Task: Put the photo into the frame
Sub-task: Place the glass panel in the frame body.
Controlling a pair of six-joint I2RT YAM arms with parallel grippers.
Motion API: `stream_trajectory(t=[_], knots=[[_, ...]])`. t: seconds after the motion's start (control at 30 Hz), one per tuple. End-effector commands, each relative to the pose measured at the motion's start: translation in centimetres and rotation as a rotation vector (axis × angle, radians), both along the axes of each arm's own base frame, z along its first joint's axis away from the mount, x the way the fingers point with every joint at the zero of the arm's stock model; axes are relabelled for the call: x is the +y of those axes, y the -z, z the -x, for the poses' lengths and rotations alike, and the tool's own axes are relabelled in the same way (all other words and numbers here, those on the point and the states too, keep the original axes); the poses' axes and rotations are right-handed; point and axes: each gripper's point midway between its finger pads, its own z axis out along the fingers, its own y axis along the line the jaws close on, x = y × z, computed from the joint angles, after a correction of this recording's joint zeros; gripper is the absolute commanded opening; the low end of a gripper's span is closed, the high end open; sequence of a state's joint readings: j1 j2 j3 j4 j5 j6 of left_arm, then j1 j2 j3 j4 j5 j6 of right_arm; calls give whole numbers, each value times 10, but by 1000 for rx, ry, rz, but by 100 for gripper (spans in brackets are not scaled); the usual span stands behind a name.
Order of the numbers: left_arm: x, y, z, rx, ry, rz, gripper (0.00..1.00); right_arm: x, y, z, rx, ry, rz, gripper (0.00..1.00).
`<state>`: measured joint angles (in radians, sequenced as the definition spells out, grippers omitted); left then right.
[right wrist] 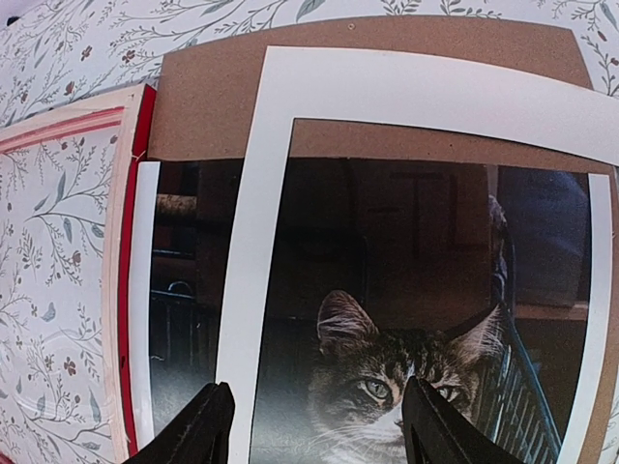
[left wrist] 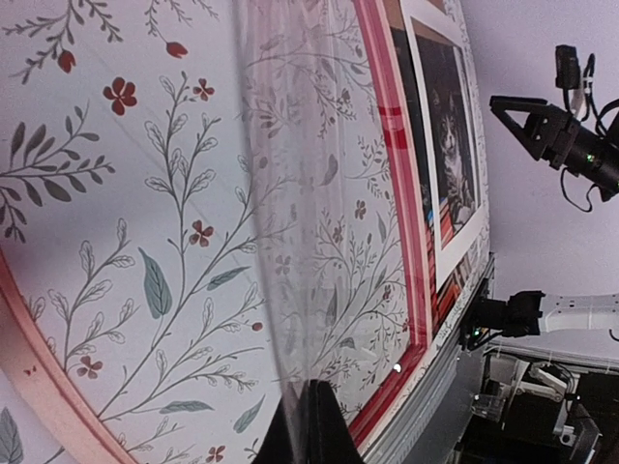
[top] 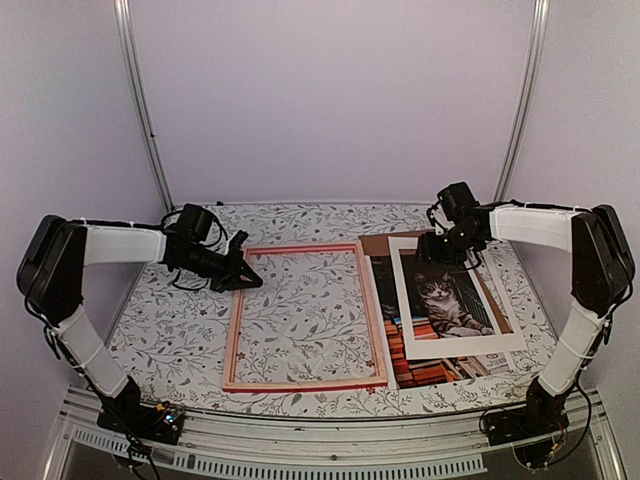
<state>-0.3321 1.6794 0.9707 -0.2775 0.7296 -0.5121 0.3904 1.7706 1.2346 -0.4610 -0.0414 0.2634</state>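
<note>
The frame point(top: 305, 385), red-fronted with pale wood sides, lies flat mid-table, and its red rail point(right wrist: 129, 290) shows beside the photo. The cat photo point(top: 450, 300) lies to its right, partly covered by a white mat board point(top: 470, 346). My left gripper point(top: 250, 280) is at the frame's far left corner. In the left wrist view my left gripper point(left wrist: 306, 389) is shut on the edge of a clear sheet point(left wrist: 280, 193) standing up from the jaws. My right gripper point(top: 440, 248) hovers open over the top of the photo point(right wrist: 387, 367), with nothing between its fingers point(right wrist: 208, 425).
A brown backing board point(top: 375, 245) lies under the photo and mat point(right wrist: 261, 242), sticking out at the far end point(right wrist: 213, 106). The table has a floral cloth point(top: 300, 300). The near table edge has a metal rail point(top: 330, 440).
</note>
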Motion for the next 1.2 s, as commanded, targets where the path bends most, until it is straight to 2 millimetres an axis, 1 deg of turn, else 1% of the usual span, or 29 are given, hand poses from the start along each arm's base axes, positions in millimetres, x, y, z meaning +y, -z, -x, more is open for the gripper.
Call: stream_trajectory(t=[0.0,0.1,0.23,0.37,0.5,0.67,0.87,1.03,1.17], knots=[[6,1,-6,-15,13,-31,0,5,3,1,-3,-29,-4,63],[7,7,-6,-2,21,-47,0,9,2,3,-9,-50,4,64],[7,8,-7,-2,24,-51,0,19,0,7,-20,-88,13,65],[7,9,-9,-2,31,-60,0,33,-1,13,-36,-139,19,68],[8,11,-10,2,29,-69,0,51,-4,22,-52,-189,6,73],[9,13,-13,1,23,-74,0,70,-1,32,-48,-242,-22,76],[10,9,-18,-12,16,-74,0,89,4,40,-42,-291,-35,82],[11,9,-21,-16,10,-74,0,93,10,42,-26,-300,-40,87],[12,10,-22,-15,10,-80,0,94,16,43,-13,-298,-38,87]])
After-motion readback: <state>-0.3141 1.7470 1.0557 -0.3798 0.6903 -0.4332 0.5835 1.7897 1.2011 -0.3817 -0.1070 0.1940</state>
